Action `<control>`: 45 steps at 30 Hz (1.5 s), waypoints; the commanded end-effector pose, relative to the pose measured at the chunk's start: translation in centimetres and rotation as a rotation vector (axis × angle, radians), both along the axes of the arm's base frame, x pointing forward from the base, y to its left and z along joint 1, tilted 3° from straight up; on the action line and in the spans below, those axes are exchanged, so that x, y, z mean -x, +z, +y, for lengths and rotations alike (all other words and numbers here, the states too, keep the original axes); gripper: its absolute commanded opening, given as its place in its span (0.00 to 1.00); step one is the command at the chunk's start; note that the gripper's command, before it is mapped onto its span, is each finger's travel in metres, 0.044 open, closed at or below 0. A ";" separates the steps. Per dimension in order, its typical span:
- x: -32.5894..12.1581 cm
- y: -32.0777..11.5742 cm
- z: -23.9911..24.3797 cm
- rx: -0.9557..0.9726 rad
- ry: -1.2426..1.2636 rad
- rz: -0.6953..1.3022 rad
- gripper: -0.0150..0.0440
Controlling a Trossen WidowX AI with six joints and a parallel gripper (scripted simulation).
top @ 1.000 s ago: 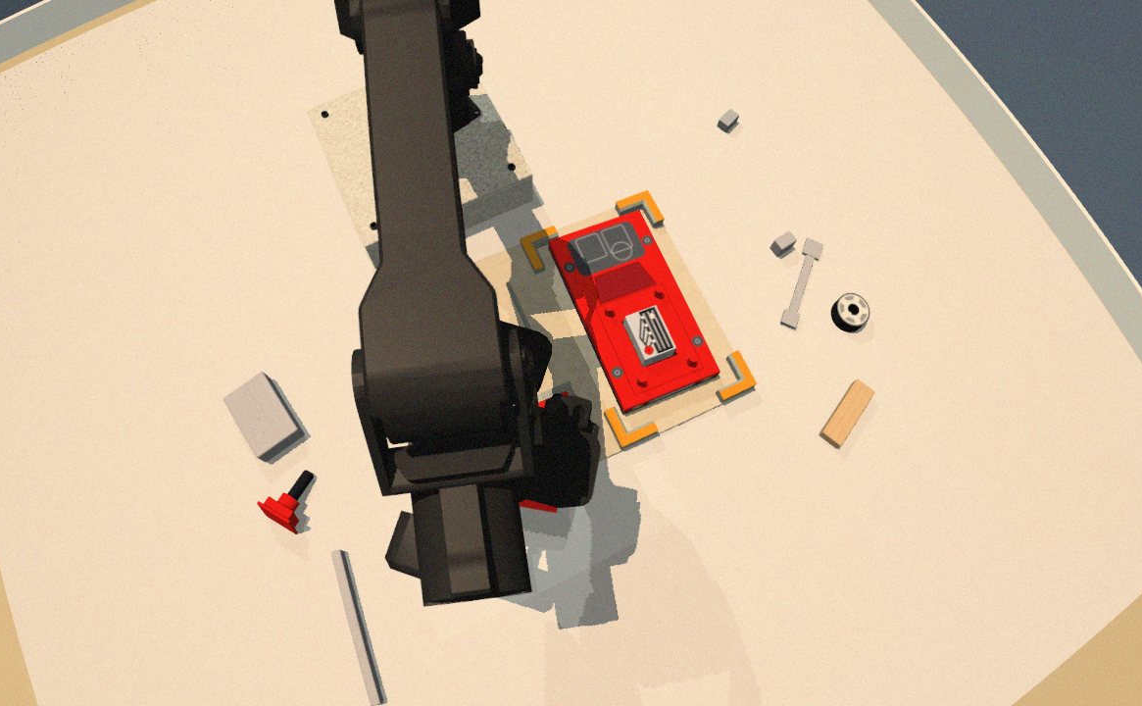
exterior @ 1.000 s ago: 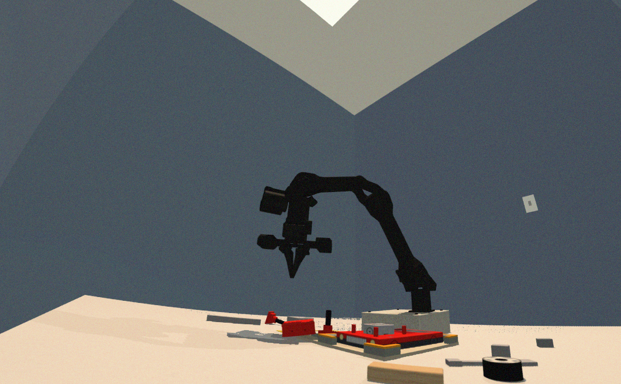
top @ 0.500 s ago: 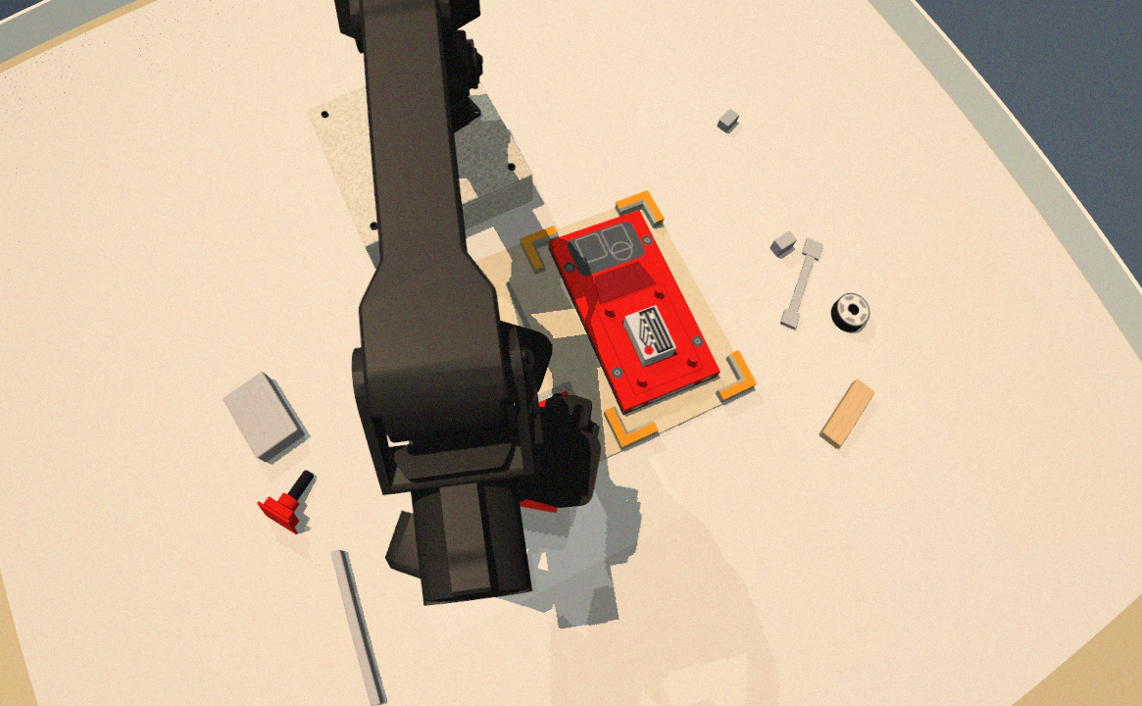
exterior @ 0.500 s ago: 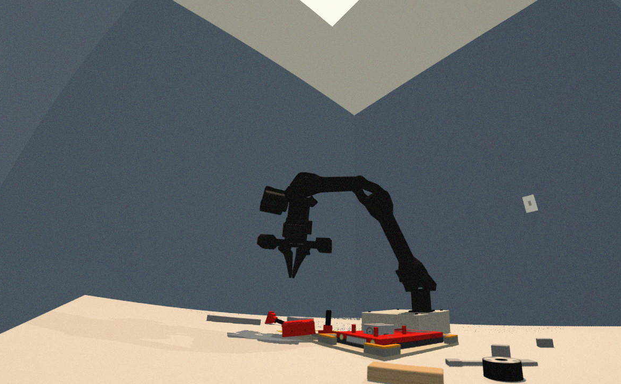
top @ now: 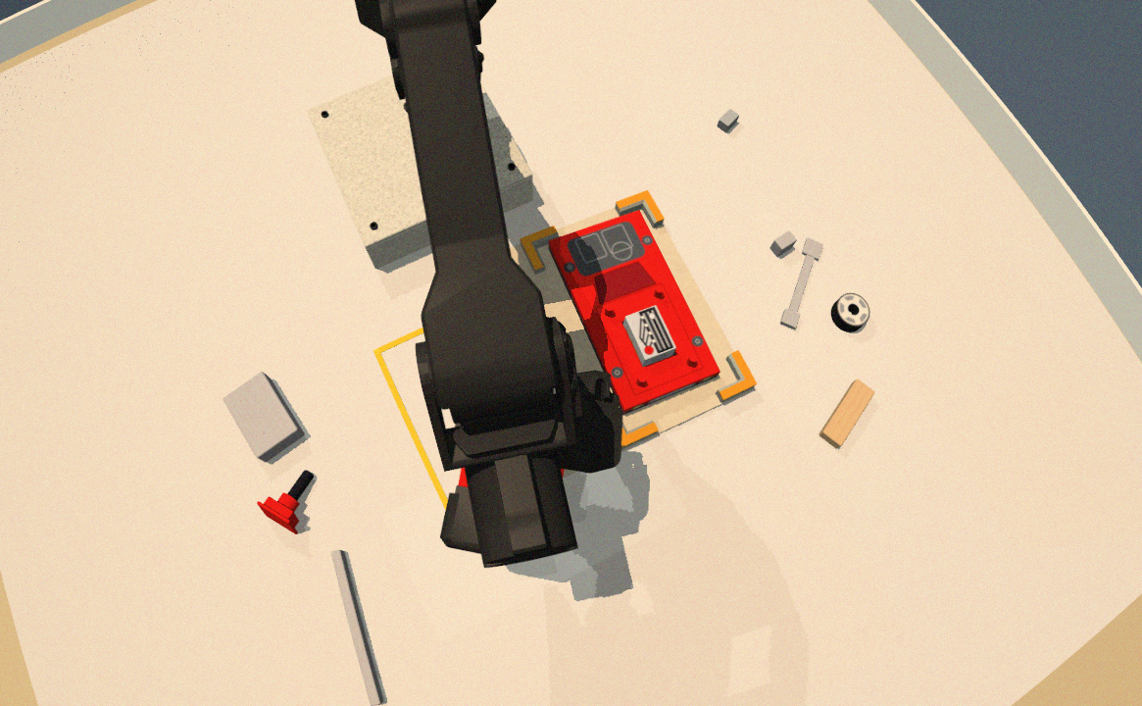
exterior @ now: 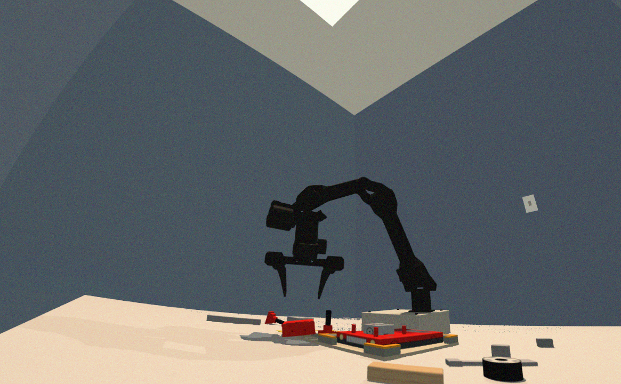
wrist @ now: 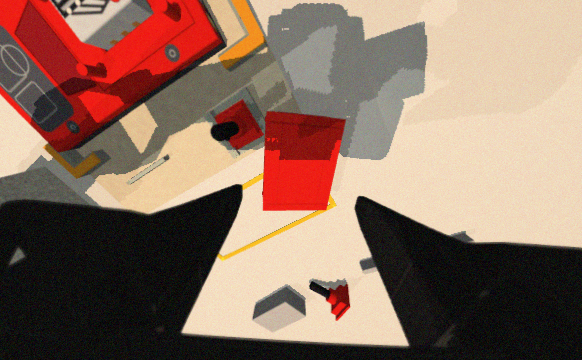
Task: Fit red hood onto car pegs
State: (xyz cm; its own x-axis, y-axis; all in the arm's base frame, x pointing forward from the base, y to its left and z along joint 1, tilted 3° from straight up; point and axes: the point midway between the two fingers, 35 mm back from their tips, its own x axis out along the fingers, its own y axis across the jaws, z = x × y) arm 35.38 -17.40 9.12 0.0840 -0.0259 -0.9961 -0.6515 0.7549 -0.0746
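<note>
The red hood [exterior: 298,328] [wrist: 298,175] lies on the table beside the jig, over part of a yellow outline [top: 409,421] [wrist: 271,235]. The arm hides most of it in the top view; its holes cannot be made out. My gripper [exterior: 301,296] [wrist: 300,196] is open and empty, above the hood, with a gap between its fingertips and the hood. The red chassis [top: 679,325] [exterior: 417,336] sits in the jig with orange corners [top: 741,378] [exterior: 382,353]. The engine block [top: 652,333] [exterior: 379,329] is on its deck, with pegs standing around it.
A black stick on a red foot [exterior: 328,320] stands between hood and jig. A similar red piece [top: 280,512] [wrist: 338,302] lies tilted near a grey block [top: 261,417] and a grey bar [top: 357,623]. A wood block [top: 846,412] and a wheel [top: 850,311] lie beyond the jig.
</note>
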 end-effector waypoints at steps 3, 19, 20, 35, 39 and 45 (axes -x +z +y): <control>0.1 -0.3 0.0 0.004 0.005 -0.001 1.00; -0.1 -1.5 -0.1 0.004 0.005 -0.001 1.00; -0.1 -1.6 -0.1 0.004 0.005 -0.001 1.00; -0.2 -2.8 -0.1 0.004 0.005 -0.001 1.00; -0.3 -3.1 -0.1 0.004 0.005 -0.001 1.00; -0.3 -3.5 -0.1 0.004 0.005 -0.001 1.00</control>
State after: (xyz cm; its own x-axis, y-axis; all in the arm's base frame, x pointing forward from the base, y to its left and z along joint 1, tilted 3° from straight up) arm 35.85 -17.51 5.98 0.0908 -0.0292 -0.9954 -0.6536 0.7525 -0.0817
